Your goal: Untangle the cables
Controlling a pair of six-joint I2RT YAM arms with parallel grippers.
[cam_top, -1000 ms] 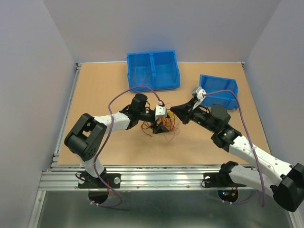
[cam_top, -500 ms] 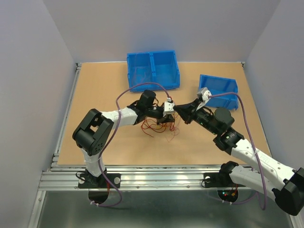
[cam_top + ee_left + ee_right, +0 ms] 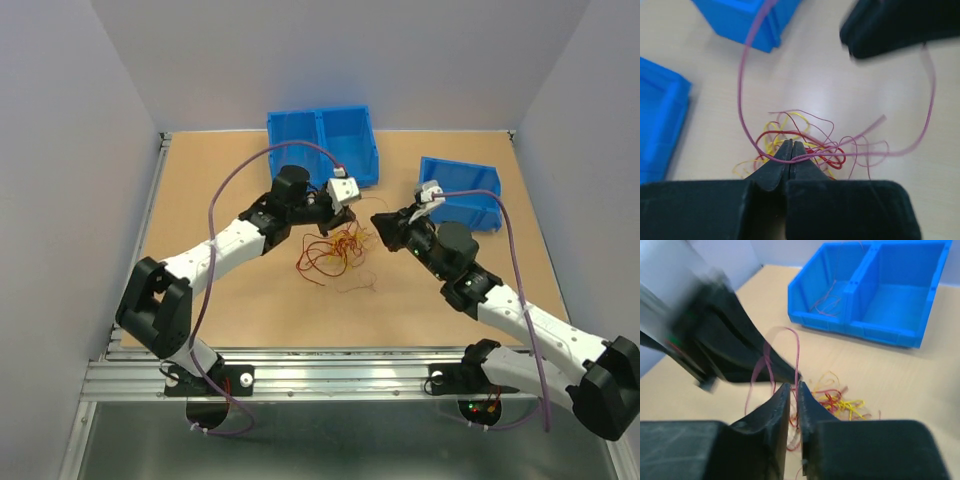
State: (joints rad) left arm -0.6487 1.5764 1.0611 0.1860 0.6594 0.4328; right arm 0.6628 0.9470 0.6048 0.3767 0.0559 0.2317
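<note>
Cables (image 3: 328, 256): loose red/yellow/orange tangle on table (image 3: 215, 190), centre, btwn the two grippers, apart from double blue bin (image 3: 322, 150). L gripper (image 3: 791, 145): jaws fully closed, pinching one dark-red strand at the tips, above far edge of tangle. R gripper (image 3: 794, 386): jaws a slit apart, red strand running through slit; cannot tell whether pinched. Gripper tips near each other.

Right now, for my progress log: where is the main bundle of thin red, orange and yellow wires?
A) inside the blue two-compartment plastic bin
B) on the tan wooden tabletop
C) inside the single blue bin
B: the bundle of thin wires lies on the bare tan tabletop.
</note>
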